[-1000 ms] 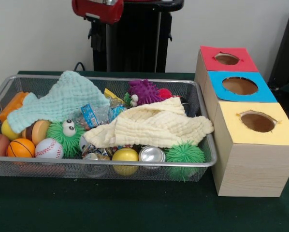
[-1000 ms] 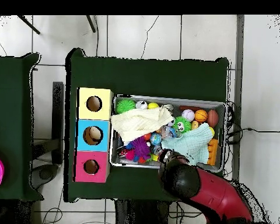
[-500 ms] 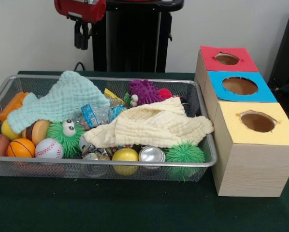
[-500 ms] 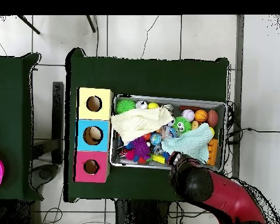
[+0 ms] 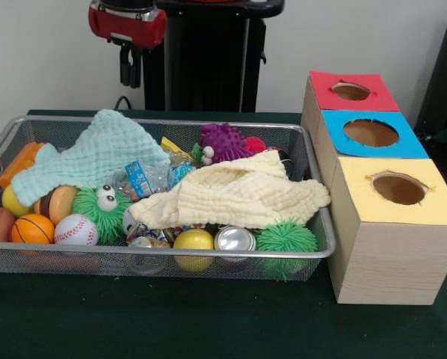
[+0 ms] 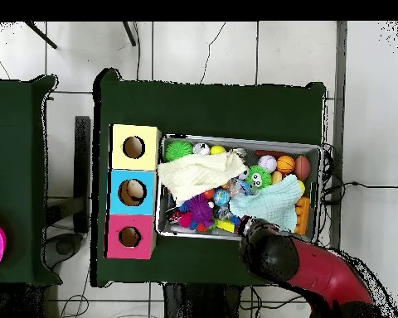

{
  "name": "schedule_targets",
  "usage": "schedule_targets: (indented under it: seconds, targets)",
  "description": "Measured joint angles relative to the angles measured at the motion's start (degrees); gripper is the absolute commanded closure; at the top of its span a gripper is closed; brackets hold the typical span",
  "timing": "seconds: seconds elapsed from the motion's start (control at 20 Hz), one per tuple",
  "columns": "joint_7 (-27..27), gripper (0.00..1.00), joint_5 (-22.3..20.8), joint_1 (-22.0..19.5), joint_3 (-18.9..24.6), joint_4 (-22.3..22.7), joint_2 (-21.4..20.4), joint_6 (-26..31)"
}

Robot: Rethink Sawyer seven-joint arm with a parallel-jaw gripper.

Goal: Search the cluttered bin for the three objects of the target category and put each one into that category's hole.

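Observation:
A wire mesh bin (image 5: 156, 254) holds a jumble of toys under two cloths. A mint cloth (image 5: 96, 153) lies at the left and a pale yellow cloth (image 5: 238, 194) at the right. Around them show a basketball (image 5: 32, 228), a baseball (image 5: 75, 230), a green fuzzy toy with eyes (image 5: 102, 206), a purple spiky toy (image 5: 223, 142), a yellow ball (image 5: 193, 241), a metal can (image 5: 235, 239) and a green spiky ball (image 5: 285, 238). My gripper (image 5: 128, 73) hangs high above the bin's far left part, holding nothing. In the overhead view the red arm (image 6: 273, 255) covers it.
To the right of the bin stands a wooden box with three holes: yellow (image 5: 398, 187), blue (image 5: 371, 132) and red (image 5: 350, 90). The overhead view shows the same holes, yellow (image 6: 134, 147), blue (image 6: 132, 192) and red (image 6: 129, 237), left of the bin (image 6: 314, 151). Dark green cloth covers the table.
The arm's head has shifted left in the front view and come down a little, so the gripper now hangs in sight. Nothing in the bin has moved.

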Motion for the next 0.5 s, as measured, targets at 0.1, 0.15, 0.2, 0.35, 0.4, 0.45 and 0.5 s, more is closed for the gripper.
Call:
schedule_targets:
  seconds: [0.1,0.15,0.2,0.35,0.4,0.45,0.5]
  targets:
    - [0.0,1.00,-0.5,-0.8,0.8,-0.1,0.5,0.0]
    - [0.0,1.00,-0.7,-1.1,1.0,-0.2,0.6,0.0]
    - [0.0,1.00,-0.9,-1.4,1.3,-0.3,0.8,0.0]
    - [0.0,1.00,-1.8,-2.9,2.3,-0.6,1.8,0.0]
    - [0.0,1.00,-2.0,-3.1,2.5,-0.6,1.9,0.0]
    - [0.0,1.00,-2.3,-3.6,2.9,-0.7,2.4,0.0]
    - [0.0,1.00,-2.5,-3.9,3.2,-0.7,2.7,0.0]
